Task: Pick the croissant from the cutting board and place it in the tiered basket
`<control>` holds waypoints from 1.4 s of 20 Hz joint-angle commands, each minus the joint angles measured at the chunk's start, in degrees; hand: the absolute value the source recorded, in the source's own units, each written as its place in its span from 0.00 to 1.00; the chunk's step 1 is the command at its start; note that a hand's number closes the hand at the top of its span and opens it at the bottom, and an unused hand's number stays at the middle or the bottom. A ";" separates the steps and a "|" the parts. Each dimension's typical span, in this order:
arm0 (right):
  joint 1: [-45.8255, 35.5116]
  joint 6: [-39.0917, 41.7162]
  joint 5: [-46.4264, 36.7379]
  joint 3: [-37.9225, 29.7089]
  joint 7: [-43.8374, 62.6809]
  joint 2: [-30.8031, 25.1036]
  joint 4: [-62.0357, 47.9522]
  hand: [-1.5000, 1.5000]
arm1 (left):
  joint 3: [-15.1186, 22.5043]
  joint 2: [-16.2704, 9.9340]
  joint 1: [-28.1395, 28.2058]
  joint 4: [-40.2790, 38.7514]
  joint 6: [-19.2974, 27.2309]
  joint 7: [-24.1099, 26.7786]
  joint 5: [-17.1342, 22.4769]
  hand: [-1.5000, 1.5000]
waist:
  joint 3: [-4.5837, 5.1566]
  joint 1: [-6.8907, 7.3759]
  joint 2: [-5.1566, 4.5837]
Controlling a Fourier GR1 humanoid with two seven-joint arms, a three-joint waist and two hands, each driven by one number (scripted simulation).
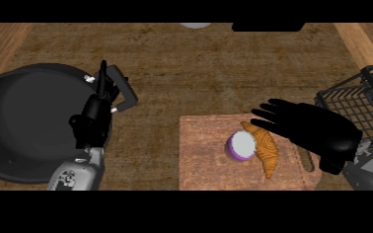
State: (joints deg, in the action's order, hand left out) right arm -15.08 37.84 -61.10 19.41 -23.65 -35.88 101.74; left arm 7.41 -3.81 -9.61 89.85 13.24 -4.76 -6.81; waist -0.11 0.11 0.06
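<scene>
The golden-brown curved croissant [264, 149] lies on the rectangular brown wooden cutting board [207, 163] in the lower right of the frame, its length running from upper left to lower right. Touching its left side is a halved purple onion [242, 145] with a pale cut face. The black right hand [317, 128] sits above the board's upper right part, fingers straight and spread toward the croissant's upper end, grasping nothing. The black wire tiered basket [350, 103] occupies the right edge of the frame, just beside that hand. At the left, the black left hand [102, 96] rests with fingers straight and pointing up, released, beside a large round black pan [36, 118].
</scene>
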 commanded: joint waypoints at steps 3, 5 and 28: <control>-1.70 1.05 -2.14 1.16 -3.27 2.70 -4.73 0.00 | 0.24 1.47 1.73 -2.00 0.16 3.76 -1.15 0.50 | 0.12 0.10 -0.10; 2.24 1.39 -3.05 0.07 -3.12 1.02 0.01 0.00 | -0.24 0.26 1.56 3.13 -1.06 -1.51 -0.92 0.50 | 0.11 -0.08 -0.02; -1.82 -4.78 -11.45 1.70 -6.16 9.71 -16.75 0.00 | -2.88 1.28 0.13 -0.34 -2.58 0.80 -1.51 0.50 | 0.11 0.05 -0.10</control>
State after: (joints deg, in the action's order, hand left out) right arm -16.01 34.16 -71.31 21.37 -26.78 -26.73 88.69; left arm 6.83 -1.57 -8.37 90.84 11.70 -3.11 -9.30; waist -0.24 0.11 0.18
